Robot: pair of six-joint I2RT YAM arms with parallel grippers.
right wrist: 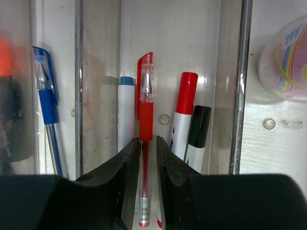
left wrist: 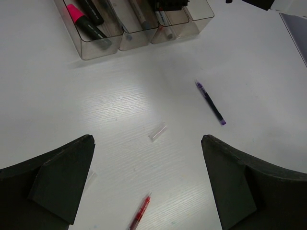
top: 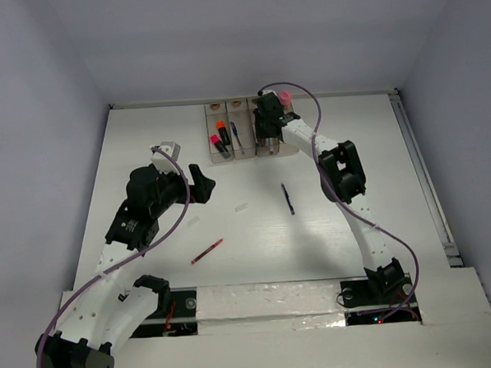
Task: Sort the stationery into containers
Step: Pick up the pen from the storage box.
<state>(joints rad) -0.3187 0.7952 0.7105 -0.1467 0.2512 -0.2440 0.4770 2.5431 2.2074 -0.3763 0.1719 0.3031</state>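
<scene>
The containers [top: 245,153] stand in a row at the back of the table. My right gripper [top: 268,135] hangs over the third bin. In the right wrist view its jaws [right wrist: 145,142] stand slightly open around a red pen [right wrist: 145,110] that lies in the bin, with a thin gap beside the barrel. White markers [right wrist: 184,103] lie next to it. A blue pen [right wrist: 47,103] is in the neighbouring bin. On the table lie another red pen [top: 206,252] [left wrist: 139,215] and a dark blue pen [top: 288,198] [left wrist: 210,102]. My left gripper [top: 203,184] [left wrist: 147,140] hovers wide open above the table, empty.
Orange [top: 221,127] and pink [top: 217,142] highlighters lie in the leftmost bin [left wrist: 96,53]. A round pink tub stands at the back of the rightmost bin. A small clear cap [left wrist: 157,132] lies on the table between the two loose pens. Purple cables loop along both arms.
</scene>
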